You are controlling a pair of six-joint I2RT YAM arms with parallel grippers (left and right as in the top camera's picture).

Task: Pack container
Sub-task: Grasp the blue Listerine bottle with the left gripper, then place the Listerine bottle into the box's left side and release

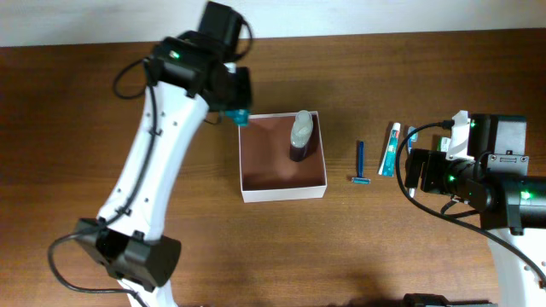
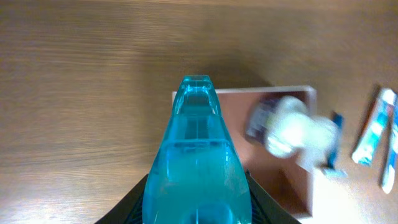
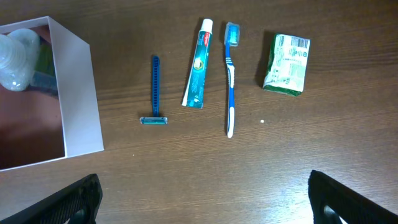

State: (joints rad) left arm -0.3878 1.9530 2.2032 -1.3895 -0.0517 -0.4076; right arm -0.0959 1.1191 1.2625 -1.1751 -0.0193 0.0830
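Observation:
The container [image 1: 284,193], a square white-walled box with a reddish-brown inside, stands mid-table. A bottle with a pale cap and dark body [image 1: 300,136] stands in it. My left gripper [image 2: 198,208] is shut on a clear turquoise bottle [image 2: 198,149] and holds it above the table at the container's far left corner [image 1: 235,116]. My right gripper [image 3: 205,199] is open and empty, above bare table right of the container [image 3: 81,93]. The container's rim [image 2: 249,91] also shows in the left wrist view.
Right of the container lie a blue razor [image 3: 154,90], a toothpaste tube [image 3: 199,62], a blue toothbrush [image 3: 230,78] and a green packet [image 3: 286,63]. The razor [image 1: 360,162] and the tube [image 1: 390,149] show overhead; my right arm covers the packet there.

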